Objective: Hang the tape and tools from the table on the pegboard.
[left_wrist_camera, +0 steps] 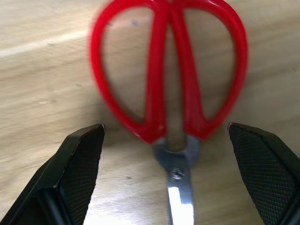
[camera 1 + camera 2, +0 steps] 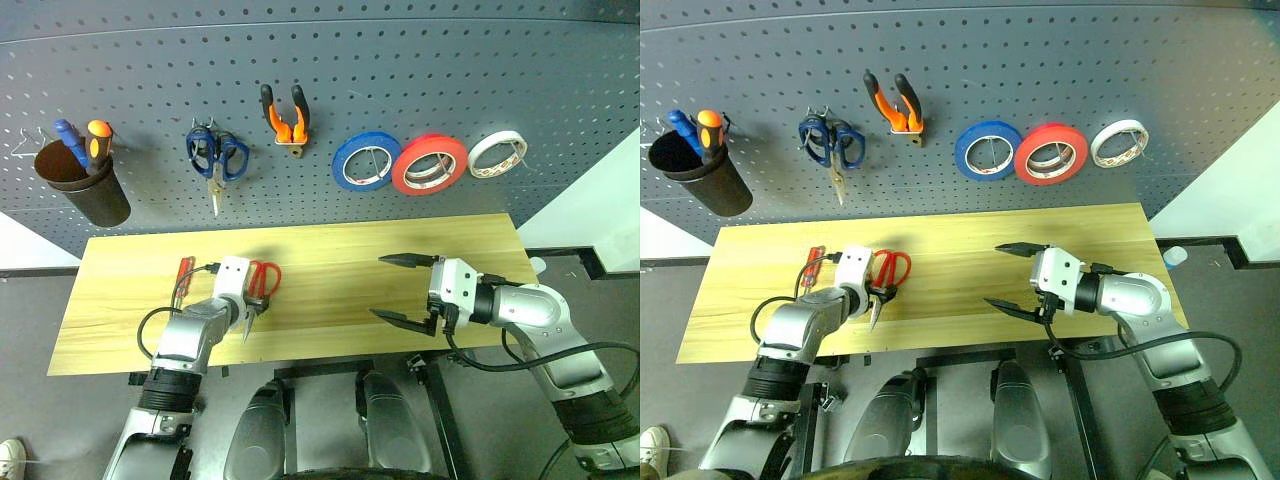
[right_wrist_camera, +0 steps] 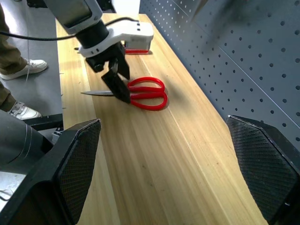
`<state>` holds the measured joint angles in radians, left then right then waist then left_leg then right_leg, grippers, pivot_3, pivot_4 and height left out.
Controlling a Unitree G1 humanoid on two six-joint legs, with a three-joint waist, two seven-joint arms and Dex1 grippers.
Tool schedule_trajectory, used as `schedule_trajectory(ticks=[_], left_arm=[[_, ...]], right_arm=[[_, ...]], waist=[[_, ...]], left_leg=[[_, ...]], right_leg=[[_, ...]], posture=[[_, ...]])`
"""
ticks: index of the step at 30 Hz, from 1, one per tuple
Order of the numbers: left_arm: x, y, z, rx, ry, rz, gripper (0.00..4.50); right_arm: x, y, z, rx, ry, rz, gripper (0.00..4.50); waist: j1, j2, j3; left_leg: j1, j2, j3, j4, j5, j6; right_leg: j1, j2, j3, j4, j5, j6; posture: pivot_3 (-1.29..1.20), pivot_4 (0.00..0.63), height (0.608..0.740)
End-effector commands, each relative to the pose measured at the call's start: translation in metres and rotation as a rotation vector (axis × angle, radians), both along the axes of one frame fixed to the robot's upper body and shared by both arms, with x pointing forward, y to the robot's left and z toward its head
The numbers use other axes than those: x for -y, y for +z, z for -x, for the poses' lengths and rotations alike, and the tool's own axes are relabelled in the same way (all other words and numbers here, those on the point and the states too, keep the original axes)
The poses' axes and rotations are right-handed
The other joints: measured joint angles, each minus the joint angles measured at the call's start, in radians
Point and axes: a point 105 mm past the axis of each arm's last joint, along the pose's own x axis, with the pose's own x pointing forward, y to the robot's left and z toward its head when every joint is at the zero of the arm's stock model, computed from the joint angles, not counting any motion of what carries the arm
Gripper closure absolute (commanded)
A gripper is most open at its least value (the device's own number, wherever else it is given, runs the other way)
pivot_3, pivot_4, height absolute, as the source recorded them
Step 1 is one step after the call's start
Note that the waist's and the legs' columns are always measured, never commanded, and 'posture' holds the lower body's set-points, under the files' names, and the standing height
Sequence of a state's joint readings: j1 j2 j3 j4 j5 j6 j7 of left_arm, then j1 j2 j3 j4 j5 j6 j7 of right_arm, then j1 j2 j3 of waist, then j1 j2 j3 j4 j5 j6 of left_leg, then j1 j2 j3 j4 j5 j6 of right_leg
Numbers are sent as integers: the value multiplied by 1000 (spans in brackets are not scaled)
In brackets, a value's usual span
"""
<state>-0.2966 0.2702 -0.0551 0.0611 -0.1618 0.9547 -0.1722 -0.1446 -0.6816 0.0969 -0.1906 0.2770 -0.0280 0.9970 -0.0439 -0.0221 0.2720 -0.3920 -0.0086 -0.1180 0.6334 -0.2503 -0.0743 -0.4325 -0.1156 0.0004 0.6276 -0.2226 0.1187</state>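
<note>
Two tools remain on the desk [image 2: 400, 240]: scissors [image 2: 262, 282] and screwdriver [image 2: 183, 277]. The left claw [image 1: 171, 176] straddles the scissors' pivot, jaws apart (nothing gripped). The right claw [image 2: 405, 290] hovers apart, empty. Next: close, lift to the pegboard [image 2: 400, 80].

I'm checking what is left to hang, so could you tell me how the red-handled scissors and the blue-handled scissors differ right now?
The red-handled scissors lie flat on the table; the blue-handled scissors hang on the pegboard, blades pointing down. The open left gripper sits over the red pair, one finger either side near the pivot; nothing is near the blue pair. Both pairs have their blades closed.
</note>
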Motion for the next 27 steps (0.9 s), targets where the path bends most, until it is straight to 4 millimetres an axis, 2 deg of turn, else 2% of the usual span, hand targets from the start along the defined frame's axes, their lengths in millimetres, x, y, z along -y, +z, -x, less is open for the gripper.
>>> schedule_trajectory(ticks=[1,13,14,16,25,27], left_arm=[[0,-5,6,-28,-14,-33,132],[-16,-25,26,-185,9,-98,132],[-15,-25,26,-188,10,-96,290],[-15,-25,26,-191,2,-97,692],[-17,-29,27,-201,6,-119,3803],[-17,-29,26,-198,6,-118,4245]], right_arm=[[0,8,-2,41,-11,-12,9],[0,9,-5,41,-24,-16,9],[0,9,-5,40,-25,-18,0],[0,9,-5,39,-28,-21,0],[1,9,-6,39,-43,-32,0],[1,8,-6,39,-45,-33,0]], waist=[[0,0,-1],[0,1,-17],[-1,1,-20],[0,1,-23],[0,4,-29],[-1,4,-30]], left_leg=[[0,0,0,0,0,0],[3,0,0,0,0,-1],[3,0,0,0,0,-1],[4,0,0,0,0,-1],[6,0,0,1,0,-1],[7,0,0,1,0,-1]], right_leg=[[0,0,0,0,0,0],[4,0,0,0,0,0],[4,0,0,0,0,0],[4,0,0,0,0,0],[7,0,0,0,0,0],[7,0,0,0,0,0]], posture=[[-92,175,730],[-83,172,730],[-82,172,730],[-83,171,730],[-90,171,730],[-92,170,730]])
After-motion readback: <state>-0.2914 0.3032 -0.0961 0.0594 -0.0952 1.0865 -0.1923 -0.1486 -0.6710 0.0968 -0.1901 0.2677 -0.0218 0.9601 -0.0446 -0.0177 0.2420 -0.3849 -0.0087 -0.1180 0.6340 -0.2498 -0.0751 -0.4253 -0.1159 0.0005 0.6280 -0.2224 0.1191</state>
